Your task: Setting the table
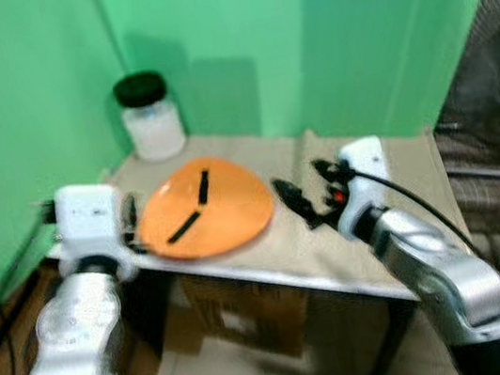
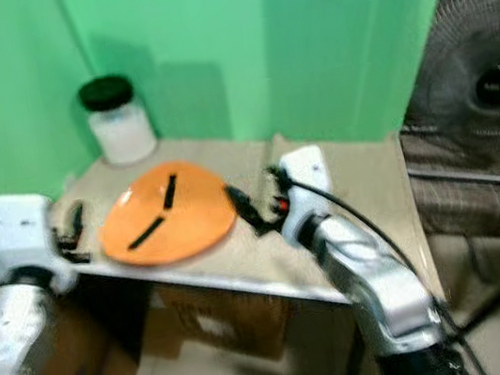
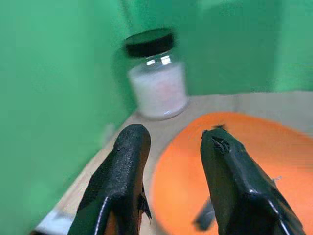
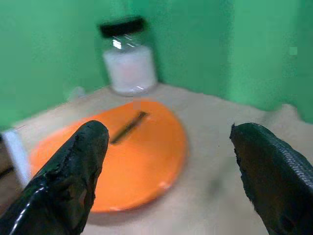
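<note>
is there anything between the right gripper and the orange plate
Nothing visible. The right gripper is open, and bare table lies between it and the orange plate. The jar stands behind the plate, out of the way.

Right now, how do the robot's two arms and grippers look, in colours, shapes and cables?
Both arms are rounded, shiny silver shells ending in white boxy wrist blocks. The left gripper and right gripper each have two long black fingers with blunt, rough-looking tips. A thin black cable runs along the right arm, and a small red spot shows near its wrist. The left arm shows no clear markings.
</note>
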Available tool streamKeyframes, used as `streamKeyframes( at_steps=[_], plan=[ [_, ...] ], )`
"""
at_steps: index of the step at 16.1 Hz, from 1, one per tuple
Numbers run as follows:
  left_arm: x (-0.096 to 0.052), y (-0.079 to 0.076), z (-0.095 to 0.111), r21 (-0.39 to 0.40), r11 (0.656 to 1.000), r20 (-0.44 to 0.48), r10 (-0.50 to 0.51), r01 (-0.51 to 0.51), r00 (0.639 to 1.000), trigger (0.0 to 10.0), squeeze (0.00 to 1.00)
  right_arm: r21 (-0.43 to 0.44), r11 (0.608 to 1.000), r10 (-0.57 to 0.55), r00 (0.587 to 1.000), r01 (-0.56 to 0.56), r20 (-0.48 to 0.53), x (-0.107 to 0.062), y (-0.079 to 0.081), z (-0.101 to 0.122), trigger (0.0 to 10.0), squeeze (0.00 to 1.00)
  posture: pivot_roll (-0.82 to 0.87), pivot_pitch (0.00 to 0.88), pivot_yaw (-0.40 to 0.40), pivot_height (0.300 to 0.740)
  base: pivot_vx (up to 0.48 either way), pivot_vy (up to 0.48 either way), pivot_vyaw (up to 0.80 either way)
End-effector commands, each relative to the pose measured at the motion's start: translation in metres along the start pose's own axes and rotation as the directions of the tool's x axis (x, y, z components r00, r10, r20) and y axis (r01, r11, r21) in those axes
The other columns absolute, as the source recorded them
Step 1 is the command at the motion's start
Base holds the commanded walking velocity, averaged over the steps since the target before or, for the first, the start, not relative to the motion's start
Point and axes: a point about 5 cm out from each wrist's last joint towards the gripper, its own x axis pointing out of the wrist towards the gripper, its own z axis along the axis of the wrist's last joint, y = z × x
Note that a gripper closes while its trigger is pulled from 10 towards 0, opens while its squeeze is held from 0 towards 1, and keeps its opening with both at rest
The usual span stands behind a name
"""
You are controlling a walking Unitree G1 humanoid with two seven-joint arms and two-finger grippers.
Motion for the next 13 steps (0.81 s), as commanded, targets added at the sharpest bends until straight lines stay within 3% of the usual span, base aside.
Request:
streamKeyframes(
  at_steps=[1, 4, 8, 9, 13],
  plan=[
    [-0.001, 0.006, 0.003, 0.017, 1.000, 0.011, 0.016, -0.016, 1.000, 10.0, 0.00, 0.006, 1.000, 0.016, 0.999, -0.017, 0.029, 0.002, 0.003, 0.006, 10.0, 0.00, -0.01, 0.000, 0.023, 0.740, 0.334, 0.000, 0.00],
    [-0.002, 0.004, 0.002, 0.021, 1.000, 0.010, 0.009, -0.009, 1.000, 10.0, 0.00, -0.029, 0.999, 0.038, 0.999, -0.038, 0.021, 0.003, 0.006, 0.005, 10.0, 0.00, -0.01, 0.003, 0.021, 0.740, 0.328, 0.000, 0.00],
    [-0.006, 0.001, 0.001, 0.028, 1.000, 0.005, -0.010, 0.010, 1.000, 10.0, 0.00, -0.052, 0.996, 0.075, 0.997, -0.074, 0.012, 0.004, 0.008, 0.005, 10.0, 0.00, 0.00, 0.009, 0.019, 0.740, 0.326, 0.000, 0.80],
    [-0.007, -0.002, 0.001, 0.017, 0.999, 0.017, -0.038, 0.038, 0.999, 10.0, 0.00, -0.016, 0.997, 0.074, 0.997, -0.074, 0.012, 0.004, 0.006, 0.004, 10.0, 0.00, 0.00, 0.009, 0.019, 0.740, 0.000, 0.000, 0.00],
    [-0.010, -0.008, -0.003, 0.038, 0.974, 0.020, -0.226, 0.225, 0.974, 10.0, 0.00, -0.036, 0.995, 0.096, 0.995, -0.097, -0.024, 0.003, -0.007, 0.005, 10.0, 0.00, -0.01, 0.011, 0.022, 0.740, 0.000, 0.000, 0.00]
  ],
)
